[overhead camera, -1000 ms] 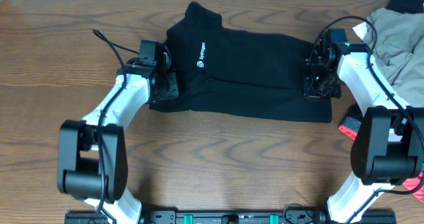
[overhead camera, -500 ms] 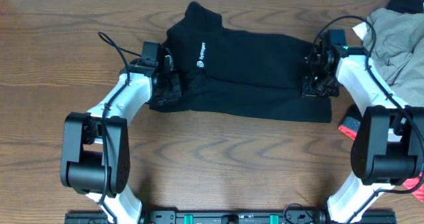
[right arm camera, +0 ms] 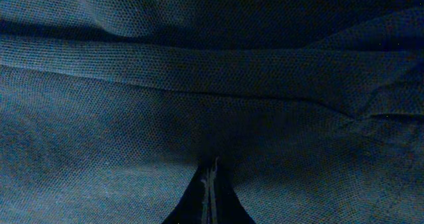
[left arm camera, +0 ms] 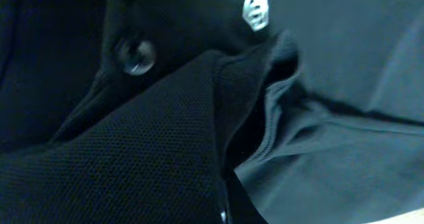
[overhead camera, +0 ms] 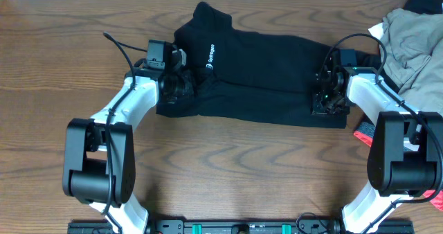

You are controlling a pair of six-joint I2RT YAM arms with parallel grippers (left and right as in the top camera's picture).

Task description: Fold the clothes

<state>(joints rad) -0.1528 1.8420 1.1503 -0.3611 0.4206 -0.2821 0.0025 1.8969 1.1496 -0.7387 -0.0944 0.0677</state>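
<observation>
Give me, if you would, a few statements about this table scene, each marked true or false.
1. The left gripper is shut on the black shirt, at the end nearer its logo. True.
2. The logo is red. False: it is white.
3. The right gripper hangs open over the khaki garment. False: it is shut on the shirt's other end.
4. The khaki garment lies at the table's far right corner. True.

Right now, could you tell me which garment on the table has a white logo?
The black shirt laid out at the centre carries the logo; the khaki-grey garment bunched at the right edge shows none.
</observation>
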